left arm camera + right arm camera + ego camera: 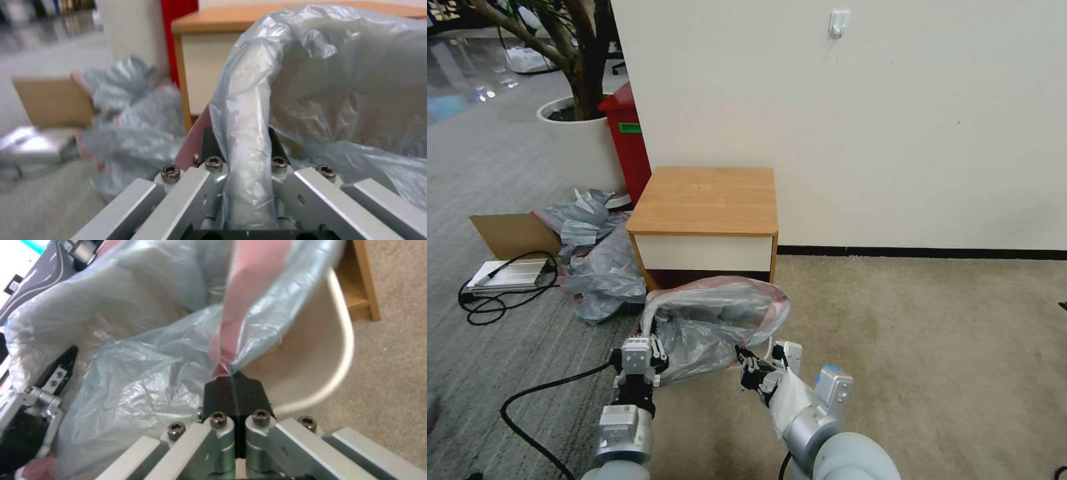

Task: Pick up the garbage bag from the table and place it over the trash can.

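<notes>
The right gripper [233,386] is pinched fully together on the pink-red rim band of the garbage bag [714,320], its two black pads pressed flat with the film pulled taut up out of them. It holds that edge at the side of the trash can [329,350] nearest the robot's right, where the beige rolled rim curves bare beside the bag. The right arm reaches in from below in the head view, wrist angled toward the bin, with the right gripper [755,365] at the bag's lower right edge.

The left gripper [242,146] stands narrowly parted, one black finger on each side of the bin's rim, which is wrapped in the grey film there, so it clasps bag and rim together. In the head view the left gripper [650,347] sits at the bag's left edge, the left arm coming nearly straight up from the bottom of the view.

The bag is spread open over the bin on the carpet, directly in front of the wooden nightstand [707,200], whose top is bare. A heap of grey plastic bags [597,260] lies to the left of the nightstand.
</notes>
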Motion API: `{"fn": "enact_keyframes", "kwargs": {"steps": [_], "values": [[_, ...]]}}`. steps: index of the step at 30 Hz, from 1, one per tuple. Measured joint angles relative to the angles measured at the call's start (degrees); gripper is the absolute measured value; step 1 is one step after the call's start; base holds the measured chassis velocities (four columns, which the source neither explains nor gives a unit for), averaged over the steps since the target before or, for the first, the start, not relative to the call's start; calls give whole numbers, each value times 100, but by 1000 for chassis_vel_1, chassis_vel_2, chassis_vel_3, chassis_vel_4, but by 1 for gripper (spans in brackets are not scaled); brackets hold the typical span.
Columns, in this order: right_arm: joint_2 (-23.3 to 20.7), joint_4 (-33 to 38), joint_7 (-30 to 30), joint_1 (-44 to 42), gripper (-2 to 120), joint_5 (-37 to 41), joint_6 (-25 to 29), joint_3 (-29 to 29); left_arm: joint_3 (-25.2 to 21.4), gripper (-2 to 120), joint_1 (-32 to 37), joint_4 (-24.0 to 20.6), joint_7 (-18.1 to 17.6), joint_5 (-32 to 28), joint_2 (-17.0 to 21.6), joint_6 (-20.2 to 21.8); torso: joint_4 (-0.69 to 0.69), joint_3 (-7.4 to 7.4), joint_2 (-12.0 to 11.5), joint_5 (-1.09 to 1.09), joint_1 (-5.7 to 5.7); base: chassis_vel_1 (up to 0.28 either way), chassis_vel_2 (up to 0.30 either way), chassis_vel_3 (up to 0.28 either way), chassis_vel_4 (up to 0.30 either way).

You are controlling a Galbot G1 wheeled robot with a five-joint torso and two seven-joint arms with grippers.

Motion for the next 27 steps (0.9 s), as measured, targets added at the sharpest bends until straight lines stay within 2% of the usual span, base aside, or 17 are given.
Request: {"fn": "enact_keyframes", "kwargs": {"steps": [8, 20, 25, 27], "values": [[-201, 117, -96, -187, 0, -54, 50, 299, -150, 3, -62, -239, -311, -1273, 7, 676, 0, 0, 0, 0, 0, 0, 0, 0, 0], [-339, 323, -152, -478, 0, -109, 59, 598, -247, 3, -154, -234, -538, -1787, -1, 935, 0, 0, 0, 0, 0, 0, 0, 0, 0], [-318, 233, -214, -539, 0, -233, 98, 627, -248, 3, -172, -325, -602, -2180, -8, 1011, 0, 0, 0, 0, 0, 0, 0, 0, 0], [-317, 163, -259, -565, 0, -320, 139, 659, -256, 3, -167, -435, -633, -2578, -4, 1119, 0, 0, 0, 0, 0, 0, 0, 0, 0]]}}
